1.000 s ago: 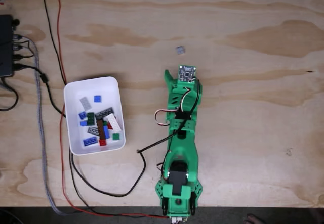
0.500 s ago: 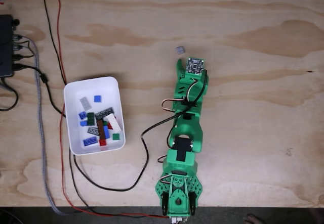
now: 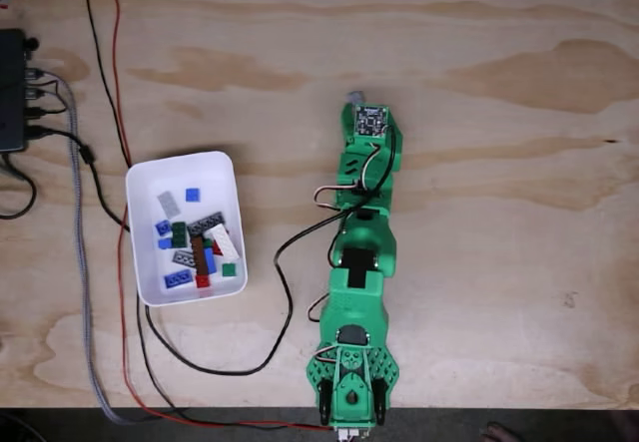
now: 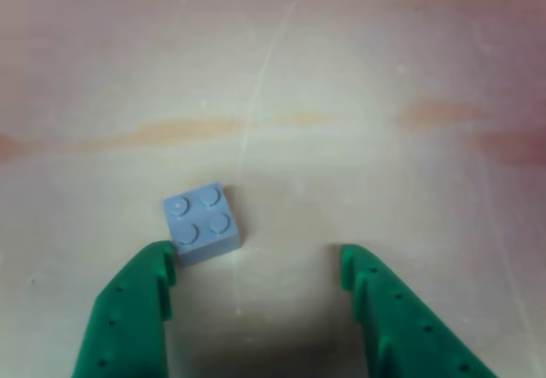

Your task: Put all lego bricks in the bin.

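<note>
A: Since the earlier frame the green arm [image 3: 359,262] is stretching further out, so its tip is now covering just the near edge of the grey brick [image 3: 352,95] on the plywood table [image 3: 499,213]; the white bin [image 3: 145,178] is sitting well off to the left, already holding the other lego bricks [image 3: 198,242].

B: And the gripper [image 4: 256,263]?

A: Jaws are standing wide; the grey two-by-two brick [image 4: 201,221] is lying off-centre, touching the left fingertip [image 4: 158,263].

B: Then closing now is risking a corner pinch; the brick may be twisting or skidding away.

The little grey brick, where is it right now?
The grey brick lies on the bare wooden table, just ahead of the open green tool and touching the tip of its left finger in the other view, far from the white bin.
</note>
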Robot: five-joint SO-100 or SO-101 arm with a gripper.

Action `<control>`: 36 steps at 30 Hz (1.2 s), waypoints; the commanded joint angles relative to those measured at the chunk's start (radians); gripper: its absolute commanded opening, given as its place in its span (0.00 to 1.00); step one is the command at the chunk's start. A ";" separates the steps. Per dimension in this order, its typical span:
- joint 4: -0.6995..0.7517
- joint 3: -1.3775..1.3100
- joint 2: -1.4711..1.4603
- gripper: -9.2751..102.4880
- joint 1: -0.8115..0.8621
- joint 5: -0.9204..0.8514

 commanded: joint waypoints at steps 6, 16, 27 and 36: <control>-0.029 -0.135 -0.034 0.19 -0.040 -0.044; 0.005 -0.195 -0.069 0.08 -0.037 -0.060; 1.410 -0.385 0.784 0.08 -0.256 0.494; 1.764 -0.462 0.750 0.08 -0.925 0.905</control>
